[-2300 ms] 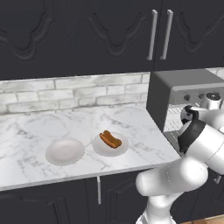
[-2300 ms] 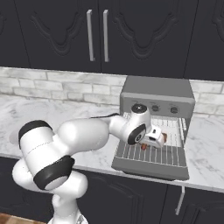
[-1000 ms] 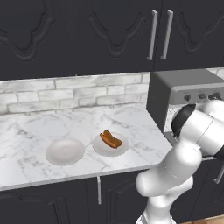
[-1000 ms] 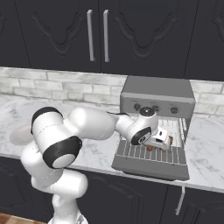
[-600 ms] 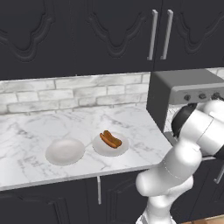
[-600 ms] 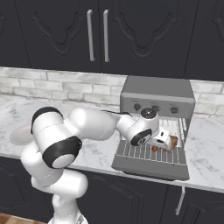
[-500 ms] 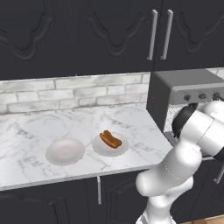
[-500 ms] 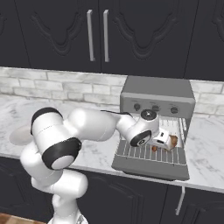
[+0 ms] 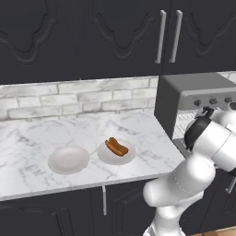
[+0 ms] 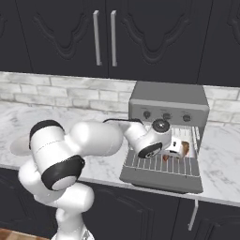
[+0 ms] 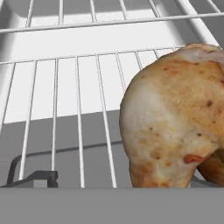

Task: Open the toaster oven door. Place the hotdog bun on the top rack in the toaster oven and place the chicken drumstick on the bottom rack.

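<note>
whether the jaws are clenched or released cannot be told, since the fingertips are hidden. the gripper [image 10: 180, 149] is reached into the open toaster oven [image 10: 168, 108], and the chicken drumstick [image 11: 175, 118] is seen close against the hand, over the wire rack [image 11: 78, 109]. the oven door [image 10: 161, 179] is folded down flat. the hotdog bun [image 9: 116, 147] is left on a white plate [image 9: 116, 153] on the marble counter [image 9: 27, 138], beside a bare plate [image 9: 68, 159].
</note>
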Robot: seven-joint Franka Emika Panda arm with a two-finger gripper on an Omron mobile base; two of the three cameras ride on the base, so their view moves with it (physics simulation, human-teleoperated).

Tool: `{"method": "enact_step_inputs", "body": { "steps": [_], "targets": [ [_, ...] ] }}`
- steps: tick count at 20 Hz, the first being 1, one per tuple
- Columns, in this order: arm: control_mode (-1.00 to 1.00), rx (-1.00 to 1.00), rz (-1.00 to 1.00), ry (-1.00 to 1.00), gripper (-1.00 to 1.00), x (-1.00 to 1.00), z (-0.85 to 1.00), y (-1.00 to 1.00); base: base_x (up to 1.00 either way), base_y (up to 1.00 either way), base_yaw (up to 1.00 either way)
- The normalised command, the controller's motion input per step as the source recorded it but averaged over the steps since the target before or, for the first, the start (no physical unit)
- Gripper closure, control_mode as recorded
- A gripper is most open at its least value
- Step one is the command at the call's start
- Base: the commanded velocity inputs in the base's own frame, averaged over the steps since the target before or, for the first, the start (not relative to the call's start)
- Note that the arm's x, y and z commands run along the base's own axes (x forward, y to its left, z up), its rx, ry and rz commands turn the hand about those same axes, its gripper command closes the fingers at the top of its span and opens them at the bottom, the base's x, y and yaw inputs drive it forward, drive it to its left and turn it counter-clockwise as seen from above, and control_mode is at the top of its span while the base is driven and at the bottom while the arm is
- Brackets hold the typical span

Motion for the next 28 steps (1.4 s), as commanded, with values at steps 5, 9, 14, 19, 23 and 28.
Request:
{"method": "enact_step_inputs", "body": {
  "steps": [5, 9, 14, 19, 23, 28],
  "targets": [
    [-1.00, -0.16, -0.01, 0.05, -1.00, 0.00, 0.05, 0.44, 0.00, 0.00, 0.00],
    [-1.00, -0.20, -0.01, 0.12, -1.00, 0.14, -0.18, 0.70, 0.00, 0.00, 0.00],
    [-1.00, -0.19, 0.00, 0.12, -1.00, 0.24, -0.86, 0.50, 0.00, 0.00, 0.00],
    [-1.00, -0.05, 0.07, 0.11, -1.00, 0.22, -0.98, 0.04, 0.00, 0.00, 0.00],
    [-1.00, 0.00, 0.13, 0.07, -1.00, -0.15, -0.61, -0.13, 0.00, 0.00, 0.00],
    [-1.00, 0.12, 0.23, 0.25, -1.00, -0.51, -0.70, -0.37, 0.00, 0.00, 0.00]
  ]
}}
